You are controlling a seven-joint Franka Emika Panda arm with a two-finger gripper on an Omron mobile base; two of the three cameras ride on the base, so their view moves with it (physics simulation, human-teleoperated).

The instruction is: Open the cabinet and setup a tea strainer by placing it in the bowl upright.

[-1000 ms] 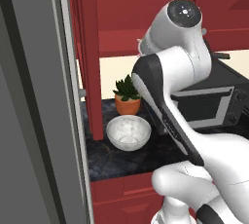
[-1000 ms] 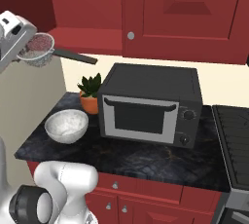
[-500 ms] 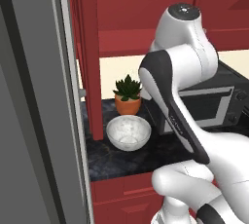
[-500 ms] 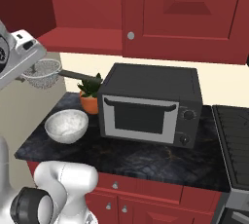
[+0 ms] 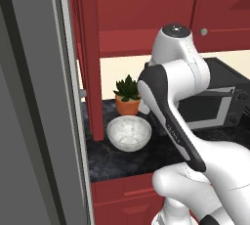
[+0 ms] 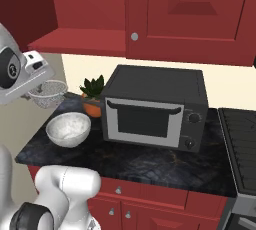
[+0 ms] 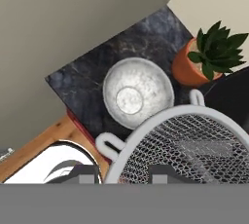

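The small round silver wire-mesh tea strainer (image 6: 48,94) is held in the air, above and to one side of the round white-grey marbled bowl (image 6: 68,129) — clear of it, not touching. In the hand view the strainer's mesh basket (image 7: 187,147) occupies the lower right, its white rim with two small loops overlapping the near edge of the bowl (image 7: 137,91), which lies below it on the dark marbled bench (image 7: 82,79). The pincer's fingers stand wide apart at the strainer, holding it at the rim; the two dark fingertips (image 7: 163,173) show just at the rim's lower edge. The bowl stands upright and empty on the bench (image 6: 140,161), near its front left corner. Just beside it, toward the wall, stands an orange terracotta pot with a green succulent (image 6: 92,95) — close to the bowl, contact not discernible. A dark grey microwave oven (image 6: 155,107) sits to the right of the pot. Above, the tall dark red wall cabinet (image 6: 75,9) stands open, its red shelf exposed, and its opened door (image 5: 88,57) hangs edge-on at the left in the left base view.
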